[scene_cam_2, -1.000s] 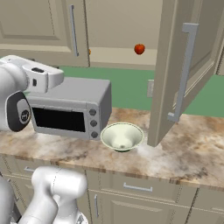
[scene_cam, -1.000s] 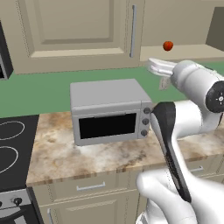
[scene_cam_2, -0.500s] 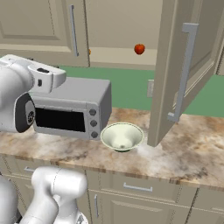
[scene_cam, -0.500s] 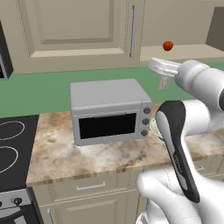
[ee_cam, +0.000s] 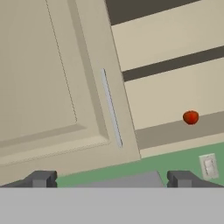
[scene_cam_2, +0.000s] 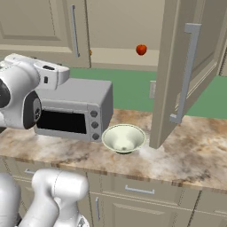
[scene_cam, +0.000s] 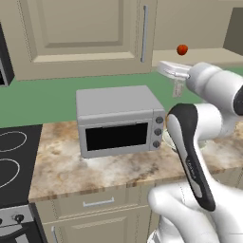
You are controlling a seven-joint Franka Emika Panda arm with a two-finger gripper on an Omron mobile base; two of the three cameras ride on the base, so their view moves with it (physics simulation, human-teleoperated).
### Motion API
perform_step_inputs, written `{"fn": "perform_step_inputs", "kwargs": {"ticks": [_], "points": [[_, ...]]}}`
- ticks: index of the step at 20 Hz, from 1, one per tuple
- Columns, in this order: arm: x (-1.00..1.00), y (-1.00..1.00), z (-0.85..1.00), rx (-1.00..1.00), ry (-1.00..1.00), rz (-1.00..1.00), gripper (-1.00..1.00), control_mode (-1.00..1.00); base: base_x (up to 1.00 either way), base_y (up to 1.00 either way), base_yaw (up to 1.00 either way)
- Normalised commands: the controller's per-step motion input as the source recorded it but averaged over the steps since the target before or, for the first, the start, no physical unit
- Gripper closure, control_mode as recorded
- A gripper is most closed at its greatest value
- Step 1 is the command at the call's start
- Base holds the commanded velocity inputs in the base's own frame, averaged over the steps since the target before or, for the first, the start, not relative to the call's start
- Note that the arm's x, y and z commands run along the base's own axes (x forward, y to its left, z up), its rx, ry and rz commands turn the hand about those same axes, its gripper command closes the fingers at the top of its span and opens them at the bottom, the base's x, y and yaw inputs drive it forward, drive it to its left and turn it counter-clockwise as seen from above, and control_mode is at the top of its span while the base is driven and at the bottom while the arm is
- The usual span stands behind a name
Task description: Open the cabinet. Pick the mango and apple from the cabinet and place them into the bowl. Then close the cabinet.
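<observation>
With the right cabinet (scene_cam_2: 186, 75) door swung open, the gripper (ee_cam: 111, 178) is carried slightly nearer, jaws spread and empty, the apple (ee_cam: 190, 117) seen ahead and right on the shelf, so a reach seems next.

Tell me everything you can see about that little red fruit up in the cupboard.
The apple is small, round and glossy red-orange, with a tiny dark dip on top. It sits upright on the lowest shelf of the cabinet, in the half whose door stands open. Nothing touches it but the beige shelf board beneath. It sits above the green wall strip, higher than the bowl on the counter.
</observation>
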Motion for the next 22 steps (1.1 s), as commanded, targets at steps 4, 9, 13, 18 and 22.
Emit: {"fn": "perform_step_inputs", "kwargs": {"ticks": [4,9,13,18,22], "points": [[0.61,0.06,0.0,-0.02,0.0,-0.03,-1.0,-1.0,0.0,0.0,0.0],[0.69,0.02,0.0,-0.02,0.0,-0.1,-1.0,-1.0,0.0,0.0,0.0],[0.84,0.0,0.0,-0.01,0.0,-0.11,-1.0,-1.0,0.0,0.0,0.0],[0.96,0.01,0.0,0.0,0.0,-0.08,-1.0,-1.0,0.0,0.0,0.0],[0.95,0.14,0.0,-0.01,0.0,-0.02,-1.0,-1.0,0.0,0.0,0.0]]}}
